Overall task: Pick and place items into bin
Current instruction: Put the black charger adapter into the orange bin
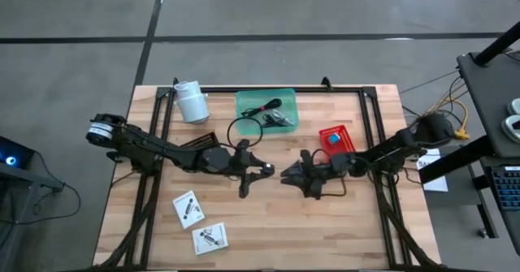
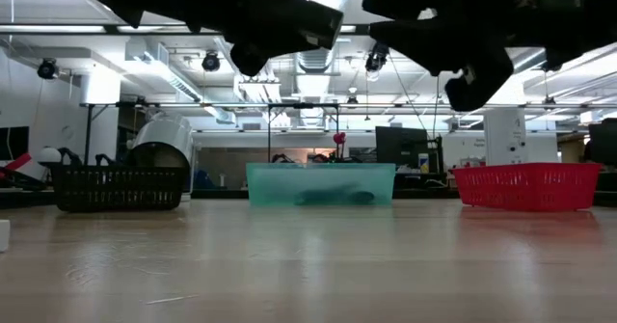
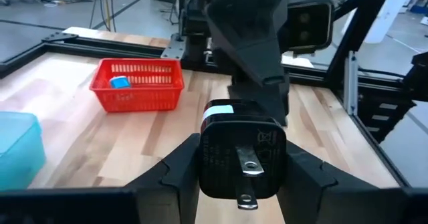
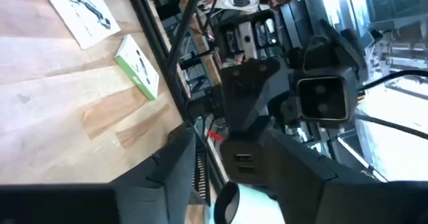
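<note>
Mid-table, left gripper (image 1: 262, 171) clamps a black plug (image 3: 242, 159), facing right gripper (image 1: 288, 177), which is open, likely for handover; green bin (image 1: 266, 108) near, packets (image 1: 188, 209) untouched.

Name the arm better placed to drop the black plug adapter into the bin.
Left: its claw grips the black boxy plug adapter; the green plastic bin sits close by.

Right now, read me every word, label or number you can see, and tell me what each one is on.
Nothing can be read.
White packets: black print, too small to read.
Black charger gripped in the left claw: markings and a white sticker, too blurred to read.
</note>
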`<act>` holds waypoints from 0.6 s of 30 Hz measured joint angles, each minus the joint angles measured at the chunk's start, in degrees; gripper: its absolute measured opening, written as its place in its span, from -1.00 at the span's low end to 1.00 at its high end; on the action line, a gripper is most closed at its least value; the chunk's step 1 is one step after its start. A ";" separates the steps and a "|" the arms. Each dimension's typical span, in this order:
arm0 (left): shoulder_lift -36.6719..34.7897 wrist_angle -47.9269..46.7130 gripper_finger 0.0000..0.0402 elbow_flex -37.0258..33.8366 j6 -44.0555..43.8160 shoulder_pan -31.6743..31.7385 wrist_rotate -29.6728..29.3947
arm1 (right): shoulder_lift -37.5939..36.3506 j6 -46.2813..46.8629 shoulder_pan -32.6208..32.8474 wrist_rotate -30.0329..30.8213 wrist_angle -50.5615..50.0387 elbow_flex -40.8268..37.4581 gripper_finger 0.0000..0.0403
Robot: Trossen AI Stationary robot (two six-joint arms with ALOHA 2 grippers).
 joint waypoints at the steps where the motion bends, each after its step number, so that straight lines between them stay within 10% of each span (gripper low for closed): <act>1: 0.00 0.02 -0.34 0.01 0.00 0.07 0.03 | 0.45 -0.17 0.00 0.00 -0.02 0.44 -0.13; 18: 0.07 3.84 -0.34 0.31 1.55 1.36 -1.31 | 0.48 1.62 -1.26 11.76 -1.02 4.77 0.24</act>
